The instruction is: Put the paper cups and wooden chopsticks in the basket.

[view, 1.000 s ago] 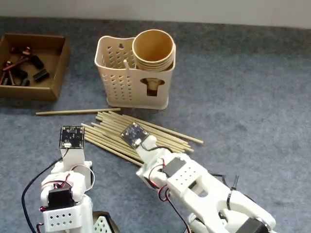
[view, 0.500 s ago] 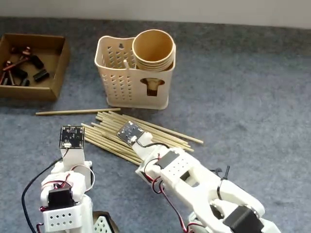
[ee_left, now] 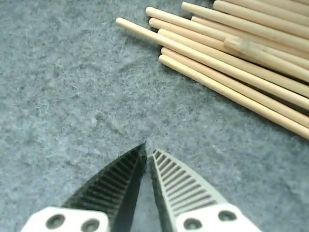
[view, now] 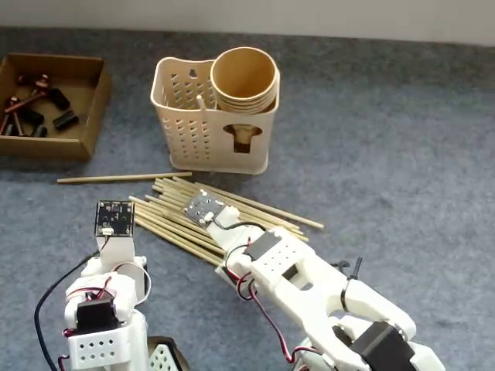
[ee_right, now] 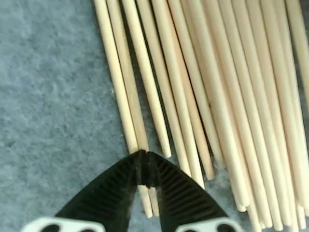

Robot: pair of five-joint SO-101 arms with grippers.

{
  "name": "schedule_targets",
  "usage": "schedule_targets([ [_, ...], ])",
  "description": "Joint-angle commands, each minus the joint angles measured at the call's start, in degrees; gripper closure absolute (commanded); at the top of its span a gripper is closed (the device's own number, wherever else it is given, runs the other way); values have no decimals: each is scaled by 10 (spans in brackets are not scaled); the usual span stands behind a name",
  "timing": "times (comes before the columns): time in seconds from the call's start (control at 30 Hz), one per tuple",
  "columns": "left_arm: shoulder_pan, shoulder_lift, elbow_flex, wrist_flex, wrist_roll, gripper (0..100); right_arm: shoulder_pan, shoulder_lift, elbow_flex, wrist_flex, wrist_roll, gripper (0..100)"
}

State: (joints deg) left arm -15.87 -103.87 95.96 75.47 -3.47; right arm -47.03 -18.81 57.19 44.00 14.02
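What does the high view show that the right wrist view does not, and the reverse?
High view: the basket with paper cups stacked inside, a cardboard box of small parts, and one chopstick lying apart. Right wrist view: the right gripper close up, jaws shut, tips over two sticks near their ends. Both: the pile of chopsticks on grey carpet.

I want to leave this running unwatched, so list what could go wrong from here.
1. The right gripper is shut over tightly packed chopsticks; a grab may catch several or scatter them.
2. One single chopstick lies apart from the pile and could be missed.
3. The paper cups fill one side of the basket, so long sticks must hit the other compartment and might tip it.
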Motion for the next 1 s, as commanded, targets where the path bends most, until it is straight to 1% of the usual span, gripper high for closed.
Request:
schedule_targets([
  [0.0,8,-2,12,2,-4,995,10,-6,-7,43,8,994],
  [0.13,8,-2,12,2,-4,995,33,-29,-24,44,8,994],
  [0.27,8,-2,12,2,-4,995,48,-83,-22,44,7,994],
  [0.5,8,-2,12,2,-4,995,48,-173,-20,87,6,994],
  [0.97,8,-2,12,2,-4,995,51,-319,27,107,5,994],
])
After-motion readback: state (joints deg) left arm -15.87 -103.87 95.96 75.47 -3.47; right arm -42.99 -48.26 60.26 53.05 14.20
